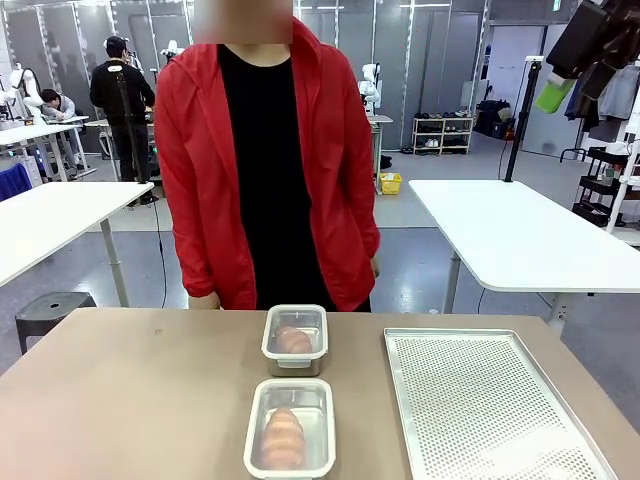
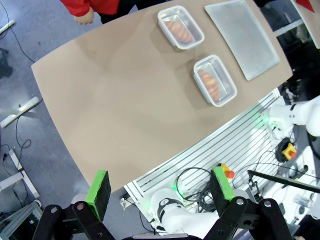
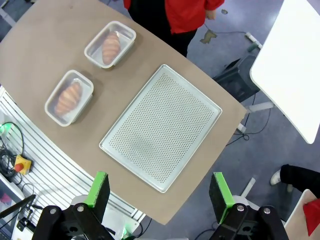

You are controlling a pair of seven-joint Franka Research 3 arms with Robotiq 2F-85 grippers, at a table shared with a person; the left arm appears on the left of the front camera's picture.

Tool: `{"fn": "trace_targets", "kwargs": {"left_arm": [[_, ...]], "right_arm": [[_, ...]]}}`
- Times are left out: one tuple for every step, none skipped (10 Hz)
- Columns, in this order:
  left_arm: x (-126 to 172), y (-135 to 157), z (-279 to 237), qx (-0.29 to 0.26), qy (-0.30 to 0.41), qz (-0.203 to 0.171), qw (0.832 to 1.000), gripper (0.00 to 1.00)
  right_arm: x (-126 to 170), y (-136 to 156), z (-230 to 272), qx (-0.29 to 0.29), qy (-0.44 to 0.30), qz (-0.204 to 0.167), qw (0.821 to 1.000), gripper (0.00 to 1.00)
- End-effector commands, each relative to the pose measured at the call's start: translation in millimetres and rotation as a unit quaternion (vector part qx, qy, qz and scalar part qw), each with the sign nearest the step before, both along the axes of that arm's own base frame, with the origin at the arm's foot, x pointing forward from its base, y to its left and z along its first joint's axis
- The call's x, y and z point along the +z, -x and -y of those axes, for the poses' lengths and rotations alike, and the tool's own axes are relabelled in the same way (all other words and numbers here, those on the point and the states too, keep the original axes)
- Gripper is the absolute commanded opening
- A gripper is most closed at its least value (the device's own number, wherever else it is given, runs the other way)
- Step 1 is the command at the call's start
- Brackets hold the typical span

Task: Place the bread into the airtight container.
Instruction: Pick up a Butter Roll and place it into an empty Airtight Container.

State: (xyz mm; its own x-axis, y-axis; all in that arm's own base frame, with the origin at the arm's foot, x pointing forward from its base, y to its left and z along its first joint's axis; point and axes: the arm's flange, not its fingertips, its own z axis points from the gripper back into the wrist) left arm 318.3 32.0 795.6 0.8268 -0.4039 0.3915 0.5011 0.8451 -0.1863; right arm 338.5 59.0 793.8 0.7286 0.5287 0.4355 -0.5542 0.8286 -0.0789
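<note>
Hovering high above the counter (image 1: 140,390), both arms look down on two clear containers, each already holding a piece of bread. In the front view the near container (image 1: 290,428) sits at lower centre, its bread (image 1: 283,438) lying lengthwise inside, and the far container (image 1: 295,339) stands just beyond it, toward the person in the red jacket (image 1: 265,170). A perforated metal tray (image 1: 490,405), bare, occupies the lower right. Seen from the right wrist, the right gripper (image 3: 160,192) has its green pads spread wide with nothing between them; the tray lies directly ahead of it and both containers sit well off toward the upper left of that frame. Seen from the left wrist, the left gripper (image 2: 161,192) is likewise spread and empty, the containers lying far off at upper centre and right. Judging from this layout, placement appears complete; doing the remaining step well probably means keeping clear, or descending vertically and centred if a lid follows, though no lid can be made out.
</note>
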Motion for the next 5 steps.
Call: {"fn": "trace_targets", "kwargs": {"left_arm": [[0.1,1.3,0.2,-0.005,-0.001,0.001,1.0,1.0],[0.1,1.3,0.2,-0.005,-0.001,0.001,1.0,1.0],[0.1,1.3,0.2,-0.005,-0.001,0.001,1.0,1.0],[0.1,1.3,0.2,-0.005,-0.001,0.001,1.0,1.0],[0.1,1.3,0.2,-0.005,-0.001,0.001,1.0,1.0]], "right_arm": [[0.5,1.0,1.3,0.004,-0.002,0.0,1.0,1.0],[0.5,1.0,1.3,0.004,-0.002,0.0,1.0,1.0],[0.5,1.0,1.3,0.004,-0.002,0.0,1.0,1.0],[0.5,1.0,1.3,0.004,-0.002,0.0,1.0,1.0],[0.5,1.0,1.3,0.004,-0.002,0.0,1.0,1.0]]}}
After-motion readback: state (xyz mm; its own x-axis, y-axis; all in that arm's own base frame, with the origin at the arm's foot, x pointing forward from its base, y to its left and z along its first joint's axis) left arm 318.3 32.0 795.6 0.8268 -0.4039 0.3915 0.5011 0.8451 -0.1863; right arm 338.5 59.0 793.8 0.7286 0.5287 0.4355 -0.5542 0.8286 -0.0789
